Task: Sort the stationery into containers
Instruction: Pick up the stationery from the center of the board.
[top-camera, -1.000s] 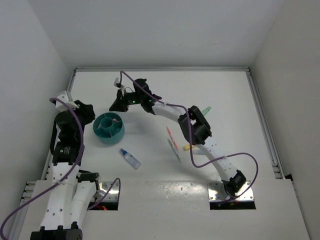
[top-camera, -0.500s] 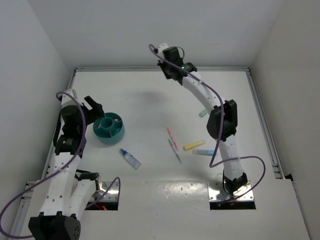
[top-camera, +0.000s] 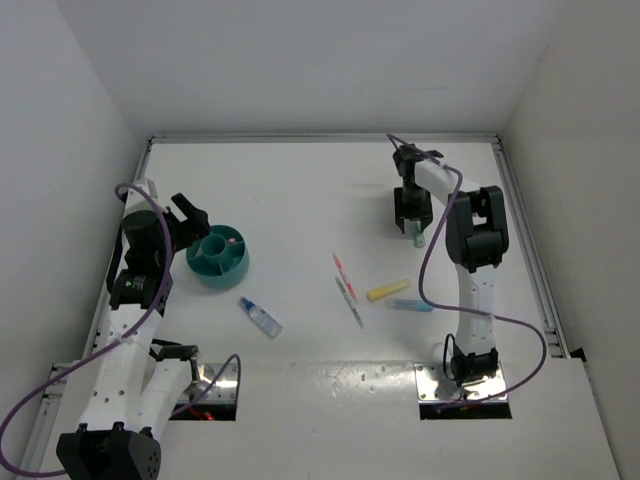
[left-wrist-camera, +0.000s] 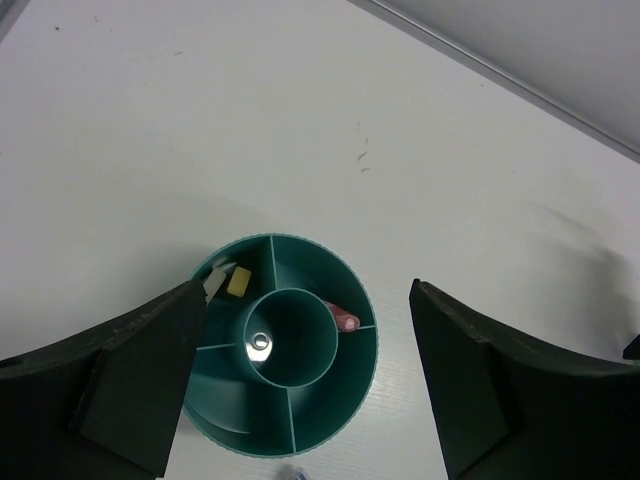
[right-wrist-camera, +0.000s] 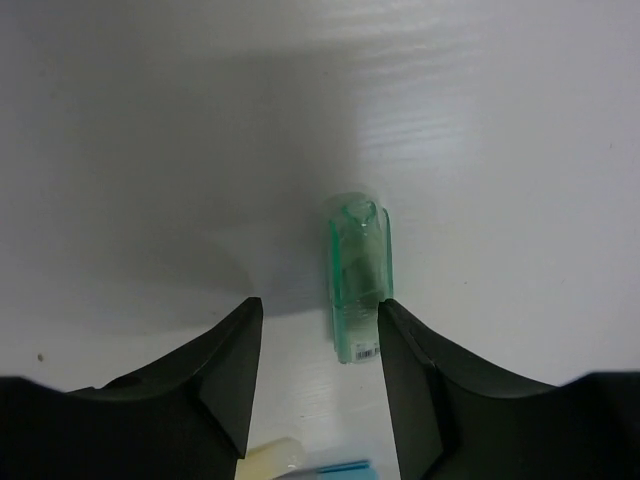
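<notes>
Right wrist view: the right pincer (right-wrist-camera: 318, 312) stands released, its 2 jaws straddling the mint marker (right-wrist-camera: 358, 290) without gripping it, probably so that closing would catch the barrel across its width. The marker, stubby and translucent green, lies flat on the table (right-wrist-camera: 500, 150) toward the far right, well apart from the teal organiser (left-wrist-camera: 300, 262). The left pincer (left-wrist-camera: 305, 290) hangs released and empty above that organiser, whose outer compartments hold 2 small pale bits (left-wrist-camera: 238, 281) and 1 pink item (left-wrist-camera: 345, 321).
</notes>
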